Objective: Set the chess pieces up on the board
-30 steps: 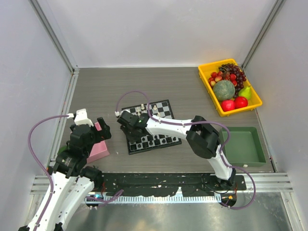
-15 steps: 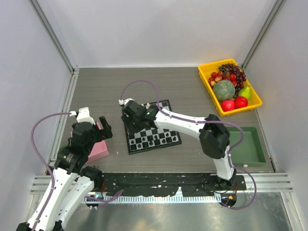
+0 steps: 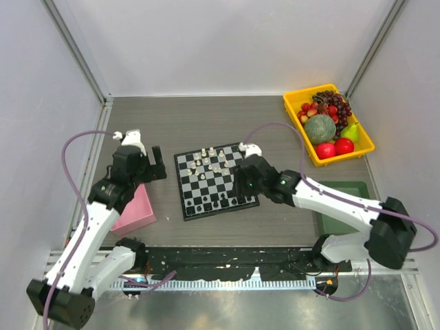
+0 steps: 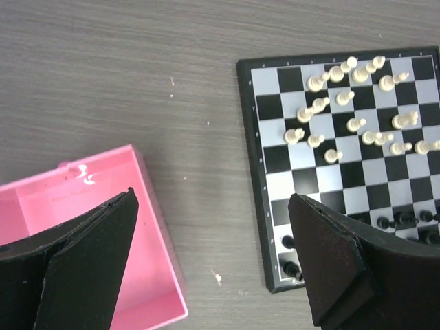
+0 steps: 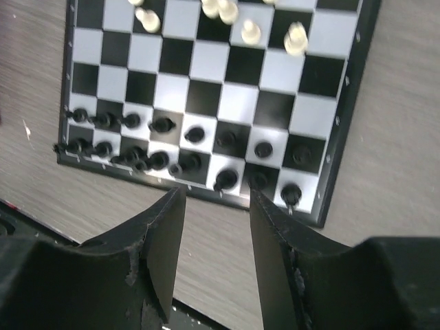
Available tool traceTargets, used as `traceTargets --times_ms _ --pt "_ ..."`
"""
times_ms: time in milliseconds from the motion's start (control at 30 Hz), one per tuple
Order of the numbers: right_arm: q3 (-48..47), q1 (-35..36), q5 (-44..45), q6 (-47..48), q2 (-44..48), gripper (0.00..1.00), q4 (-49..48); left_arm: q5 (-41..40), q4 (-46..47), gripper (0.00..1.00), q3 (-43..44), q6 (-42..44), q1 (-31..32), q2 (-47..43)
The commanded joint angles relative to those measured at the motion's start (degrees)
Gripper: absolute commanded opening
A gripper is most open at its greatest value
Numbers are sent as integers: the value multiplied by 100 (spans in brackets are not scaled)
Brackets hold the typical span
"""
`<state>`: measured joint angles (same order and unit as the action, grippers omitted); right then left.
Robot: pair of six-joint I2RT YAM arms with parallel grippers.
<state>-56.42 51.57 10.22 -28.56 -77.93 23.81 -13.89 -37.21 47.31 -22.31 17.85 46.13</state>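
fruit (image 3: 320, 128) in yellow tray (image 3: 300, 130), pink box (image 4: 69, 199) beside the board (image 4: 302, 182), left hand (image 4: 213, 206) and right hand (image 5: 217, 199) both spread apart

The grey table (image 3: 172, 124) carries the board (image 3: 214, 180); left of the board lies a pink box (image 3: 135, 210), right a green bin (image 3: 350, 206), far right behind it a yellow fruit tray (image 3: 344, 157).

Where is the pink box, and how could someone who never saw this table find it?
Start at the grey table and find the checkered chessboard in its middle. Just left of the board, not touching it, sits the pink box. It is the only pink thing here; the yellow tray and green bin are far off on the right.
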Motion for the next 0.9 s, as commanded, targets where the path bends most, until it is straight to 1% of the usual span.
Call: traceTargets --times_ms 0,67,100,200,233,300,367,467,533,600,667,700,733,867 --pt "913 11 296 -712 936 48 -474 570 750 99 743 446 -430 1088" --pt "1299 20 384 -906 1341 48 -526 1000 934 99 1041 508 -737 1852" --pt "1535 20 384 -993 1594 48 -553 1202 961 99 1365 551 -861 2213" --pt "1915 11 358 -1117 1974 49 -615 1309 804 99 2306 718 -976 3530" --pt "2046 20 315 -1161 2079 49 -632 1362 647 99 2753 806 -985 3935" --pt "2249 11 174 -1187 2159 49 -720 1792 121 99 3685 973 -994 4927" --pt "2416 20 42 -1222 2133 49 -790 1942 -241 99 4599 1087 -985 5858" --pt "2575 2 -195 -1310 1975 49 -913 2100 -760 99 5620 1193 -985 6828" --pt "2750 20 -371 -1398 1914 48 -1097 2048 -989 99 6113 1185 -985 7207" --pt "2864 11 -538 -1486 1861 46 -1299 2109 -885 99 6264 1202 -985 7410" --pt "2952 11 -687 -1547 1782 45 -1484 2101 -1137 99 6552 1185 -985 7690" --pt "2979 11 -766 -1556 1738 45 -1615 2127 -1217 94 6676 1193 -976 7796" --pt "3014 11 -810 -1574 1677 44 -1669 2153 -1244 93 6677 1193 -985 7858" --pt "3049 20 -934 -1600 1396 43 -1889 2075 -1227 93 6537 1220 -976 7990"
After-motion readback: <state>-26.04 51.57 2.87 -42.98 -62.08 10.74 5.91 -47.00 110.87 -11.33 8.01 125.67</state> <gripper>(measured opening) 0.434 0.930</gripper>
